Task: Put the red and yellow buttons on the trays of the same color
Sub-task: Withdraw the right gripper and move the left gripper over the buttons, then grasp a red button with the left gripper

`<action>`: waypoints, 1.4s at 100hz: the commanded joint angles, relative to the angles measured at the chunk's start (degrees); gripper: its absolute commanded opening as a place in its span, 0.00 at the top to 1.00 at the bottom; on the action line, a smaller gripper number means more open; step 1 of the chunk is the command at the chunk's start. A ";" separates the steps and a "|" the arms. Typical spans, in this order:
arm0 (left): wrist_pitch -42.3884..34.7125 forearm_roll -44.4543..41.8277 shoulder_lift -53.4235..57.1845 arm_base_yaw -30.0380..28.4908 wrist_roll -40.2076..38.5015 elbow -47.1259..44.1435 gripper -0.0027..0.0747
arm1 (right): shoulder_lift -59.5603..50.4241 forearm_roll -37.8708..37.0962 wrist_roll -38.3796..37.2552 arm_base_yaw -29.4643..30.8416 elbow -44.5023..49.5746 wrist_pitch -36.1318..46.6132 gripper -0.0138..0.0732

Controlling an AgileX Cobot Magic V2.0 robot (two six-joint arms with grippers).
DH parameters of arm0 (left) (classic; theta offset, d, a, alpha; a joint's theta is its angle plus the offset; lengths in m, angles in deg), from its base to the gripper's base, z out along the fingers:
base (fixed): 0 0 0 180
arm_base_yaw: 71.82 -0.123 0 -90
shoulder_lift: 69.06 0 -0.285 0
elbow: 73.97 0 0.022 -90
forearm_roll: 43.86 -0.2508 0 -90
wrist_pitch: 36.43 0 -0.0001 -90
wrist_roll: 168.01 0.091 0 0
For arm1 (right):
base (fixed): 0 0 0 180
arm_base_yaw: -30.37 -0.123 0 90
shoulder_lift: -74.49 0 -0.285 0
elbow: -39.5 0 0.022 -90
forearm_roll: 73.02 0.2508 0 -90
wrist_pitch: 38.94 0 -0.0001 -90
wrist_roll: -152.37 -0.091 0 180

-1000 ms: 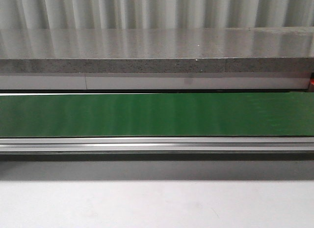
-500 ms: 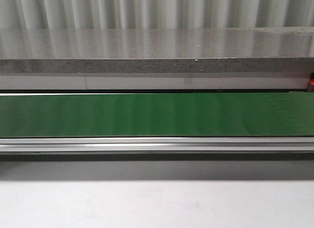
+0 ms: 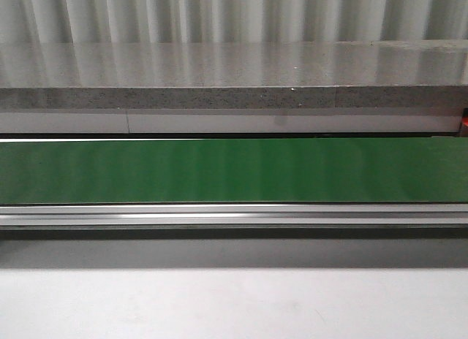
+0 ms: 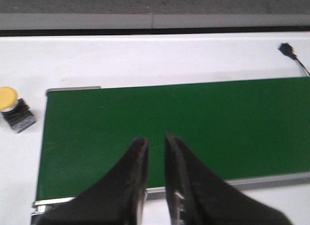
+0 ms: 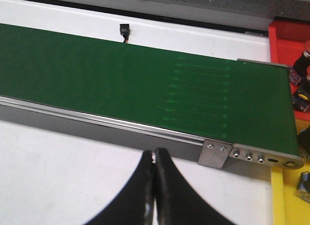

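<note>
Front view: green conveyor belt (image 3: 234,171) runs across the frame w/ its metal rail (image 3: 234,215) on the near side; white counter (image 3: 234,302) in front, grey speckled ledge (image 3: 234,98) behind. Neither arm shows here.

Left tool (image 4: 156,143): fingers slightly apart, narrow gap btwn the tips, nothing in it. It hangs over the near edge of the belt (image 4: 169,128). Yellow button (image 4: 8,99) on its black base sits on the counter (image 4: 145,60) just off the belt's end, well apart from the tool, off to the side of the left finger. Small black connector w/ cable (image 4: 288,49) lies on the counter beyond the belt's far edge.

Right tool (image 5: 154,154): tips pressed together, pinching nothing. It sits over the counter (image 5: 72,167) just short of the belt rail (image 5: 97,120). Belt (image 5: 135,84) ends near a metal bracket (image 5: 215,153). Past that end: red tray (image 5: 286,40) farther from the tool, yellow tray (image 5: 286,200) nearer. Dark button bodies show at the frame edge by both trays, cut off; colours can't be told. Black connector (image 5: 125,30) lies beyond the belt.
</note>
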 commanded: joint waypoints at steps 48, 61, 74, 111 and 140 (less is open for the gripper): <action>16.85 0.94 -17.20 -28.54 -9.86 7.11 0.39 | 0.35 -0.18 0.58 -0.08 -1.42 3.78 0.92; 19.94 0.94 -22.03 -31.30 -9.84 7.11 0.39 | 0.35 -0.18 0.58 -0.08 -1.42 3.78 0.92; 20.18 0.94 -26.31 -32.07 -11.66 7.21 0.39 | 0.35 -0.18 0.58 -0.08 -1.42 3.78 0.92; 19.45 -0.10 -34.56 -32.07 -17.41 8.87 0.39 | 0.35 -0.18 0.58 -0.08 -1.42 3.78 0.92; 20.38 -6.04 -34.56 -32.20 -20.72 9.42 0.39 | 0.35 -0.18 0.58 -0.08 -1.42 3.78 0.92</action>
